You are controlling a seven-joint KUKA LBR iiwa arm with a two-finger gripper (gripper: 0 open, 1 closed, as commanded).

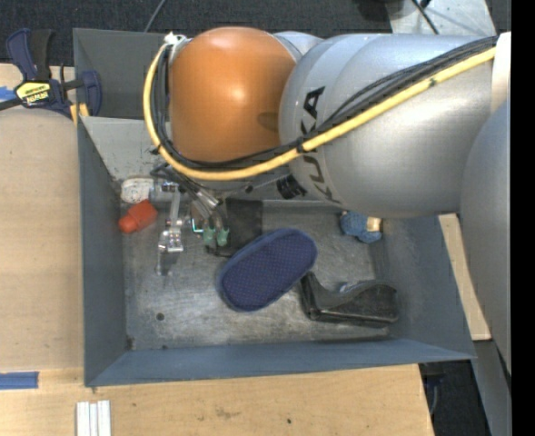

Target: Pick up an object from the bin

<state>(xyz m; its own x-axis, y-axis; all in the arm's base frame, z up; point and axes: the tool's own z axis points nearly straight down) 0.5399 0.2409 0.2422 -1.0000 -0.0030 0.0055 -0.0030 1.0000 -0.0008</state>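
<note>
Gripper (187, 242) sits low in the bin (104, 271), under the orange wrist cover (222, 94), over the floor in the far-left part. I read the two fingers (169, 243) as spread apart, with only bare grey floor between them; nothing is held.

Nearest objects, placed from the hand as the camera sees it:
- Small red-orange piece (138, 216): just left of the left finger, close but not touching as far as I can tell. It is the closest loose object on that side.
- White object (137, 189): just beyond the red-orange piece, against the back wall.
- Dark square object (245, 221): just right of the hand, partly under the arm.
- Small green bit (218, 236): right at the right finger. I cannot tell whether it belongs to the gripper or lies loose.
- Blue oval pad (267, 269): right of and nearer than the hand, one end overlapping the dark square's corner.
- Black angled object (349, 300): well to the right, past the pad.
- Small blue item (361, 227): far right, at the edge of the arm's silver body.
</note>
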